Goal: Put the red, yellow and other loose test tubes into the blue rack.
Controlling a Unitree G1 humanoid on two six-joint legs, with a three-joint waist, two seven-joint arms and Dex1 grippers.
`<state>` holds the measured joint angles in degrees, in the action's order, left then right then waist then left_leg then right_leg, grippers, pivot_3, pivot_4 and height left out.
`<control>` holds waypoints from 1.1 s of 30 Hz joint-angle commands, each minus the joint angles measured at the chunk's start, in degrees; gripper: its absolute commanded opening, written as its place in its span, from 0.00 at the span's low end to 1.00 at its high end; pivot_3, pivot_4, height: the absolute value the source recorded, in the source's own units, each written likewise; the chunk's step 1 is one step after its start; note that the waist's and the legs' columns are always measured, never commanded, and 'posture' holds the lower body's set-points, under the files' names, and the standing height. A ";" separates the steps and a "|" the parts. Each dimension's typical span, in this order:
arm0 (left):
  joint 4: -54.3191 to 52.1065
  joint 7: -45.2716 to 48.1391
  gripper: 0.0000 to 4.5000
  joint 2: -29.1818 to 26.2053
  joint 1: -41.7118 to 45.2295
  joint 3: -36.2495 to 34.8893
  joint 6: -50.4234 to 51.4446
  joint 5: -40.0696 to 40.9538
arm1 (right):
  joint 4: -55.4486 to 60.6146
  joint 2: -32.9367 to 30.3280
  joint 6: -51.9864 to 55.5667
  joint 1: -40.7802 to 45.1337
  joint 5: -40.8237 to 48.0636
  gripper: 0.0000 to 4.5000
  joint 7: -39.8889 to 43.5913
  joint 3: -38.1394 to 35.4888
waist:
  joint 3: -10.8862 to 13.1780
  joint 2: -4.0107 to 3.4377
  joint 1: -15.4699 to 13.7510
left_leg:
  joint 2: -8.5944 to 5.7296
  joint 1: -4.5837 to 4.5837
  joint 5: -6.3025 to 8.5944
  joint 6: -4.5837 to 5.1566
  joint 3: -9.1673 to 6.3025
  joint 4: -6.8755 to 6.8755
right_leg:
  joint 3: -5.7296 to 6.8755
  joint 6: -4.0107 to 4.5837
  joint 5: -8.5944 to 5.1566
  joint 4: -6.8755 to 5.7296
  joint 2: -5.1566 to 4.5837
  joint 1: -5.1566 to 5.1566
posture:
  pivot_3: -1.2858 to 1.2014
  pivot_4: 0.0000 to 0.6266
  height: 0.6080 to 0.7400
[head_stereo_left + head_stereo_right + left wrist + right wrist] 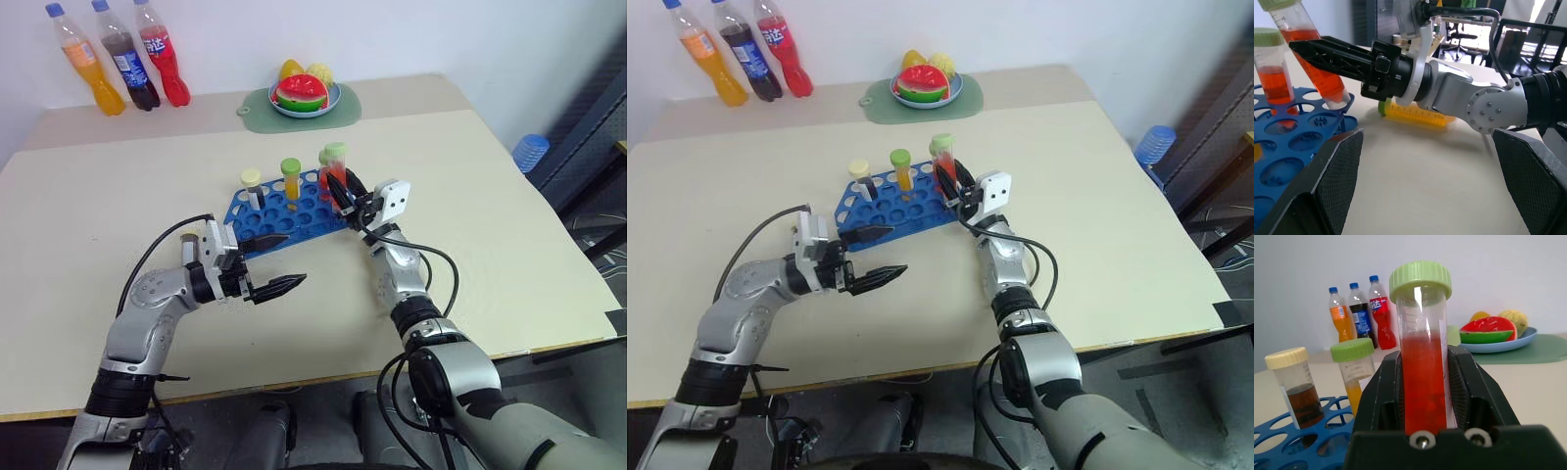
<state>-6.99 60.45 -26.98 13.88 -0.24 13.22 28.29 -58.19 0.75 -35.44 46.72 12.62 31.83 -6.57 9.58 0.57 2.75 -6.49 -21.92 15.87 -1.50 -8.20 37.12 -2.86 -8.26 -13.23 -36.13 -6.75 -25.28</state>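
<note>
The right gripper (pixel 345 196), at the centre of the left eye view, has its jaws clamped on the red test tube (pixel 336 168), green cap up and the tube tilted slightly, over the right end of the blue rack (pixel 284 213). In the left wrist view a second red tube with a green cap (pixel 1272 73) stands in the rack just beside the held one, whose lower tip sits at the rack's edge; whether it has entered a hole I cannot tell. The same view shows a yellow tube (pixel 1418 113) lying flat on the bench (pixel 509 245) behind the right gripper. The yellow-orange tube (pixel 291 182) and the dark brown tube with the pale cap (pixel 252 188) stand upright in the rack, left of the held tube. The left gripper (pixel 279 262), lower left of centre, hangs just off the rack's near edge with its jaws wide apart and nothing between them. Three soda bottles (pixel 120 57) stand at the upper left, and a fruit plate (pixel 305 93) on a green mat (pixel 343 110) sits at top centre.
</note>
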 commanded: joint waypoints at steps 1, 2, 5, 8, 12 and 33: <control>-2.29 -0.53 0.97 -0.45 -0.21 -1.13 -0.23 1.10 | -2.35 0.71 -1.43 0.65 -1.31 0.18 -0.13 0.28 | -0.01 0.00 0.03 | 0.00 0.02 0.00 0.00 0.00 0.00 | 0.00 0.00 0.00 -0.01 0.00 0.01 | 0.52 0.24 1.00; -2.38 -0.63 0.97 -0.47 -0.32 -1.18 -0.25 1.11 | -2.87 0.72 -1.68 0.63 -1.57 0.18 -0.38 0.25 | -0.01 -0.01 0.05 | 0.00 0.07 0.00 0.00 0.01 -0.02 | 0.00 0.00 0.00 -0.01 0.00 0.04 | 0.52 0.24 1.00; -2.47 -1.00 0.97 -0.28 -0.48 -1.06 -0.32 1.10 | -4.48 0.57 -2.45 0.85 -2.49 0.18 -1.73 0.09 | -0.02 -0.01 0.14 | 0.01 0.15 0.01 0.00 0.03 -0.05 | 0.00 0.00 0.00 -0.01 0.00 0.08 | 0.52 0.24 1.00; -2.33 -1.33 0.97 0.14 -0.50 -0.76 -0.46 1.02 | -5.74 0.59 -2.85 1.62 -2.72 0.18 -2.60 -0.39 | -0.02 -0.01 0.10 | 0.01 0.31 0.02 -0.01 0.03 -0.08 | 0.00 0.01 0.00 0.00 0.00 0.23 | 0.52 0.24 1.00; -2.11 -1.67 0.97 0.92 -0.35 -0.24 -0.50 0.97 | -7.67 0.64 -3.40 3.40 -3.33 0.18 -4.58 -1.04 | -0.02 -0.01 0.03 | 0.01 0.49 0.05 0.00 0.03 -0.10 | 0.00 0.02 -0.01 0.02 0.01 0.42 | 0.52 0.24 1.00; -2.25 -2.21 0.97 1.90 -0.55 -0.19 0.15 1.26 | -7.26 1.36 -7.44 0.26 -4.34 0.98 -4.17 -1.76 | -0.04 0.02 -0.17 | 0.03 0.50 0.06 0.01 0.03 -0.08 | 0.00 0.02 -0.01 0.02 0.03 0.46 | 0.52 0.24 1.00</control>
<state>-7.34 58.41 -25.21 13.43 -0.15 13.50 28.29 -66.02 1.75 -42.01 48.79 8.04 27.80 -8.09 9.54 0.59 2.58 -6.46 -21.41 15.93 -1.49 -8.18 37.05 -2.86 -8.24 -13.24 -36.09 -6.72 -24.80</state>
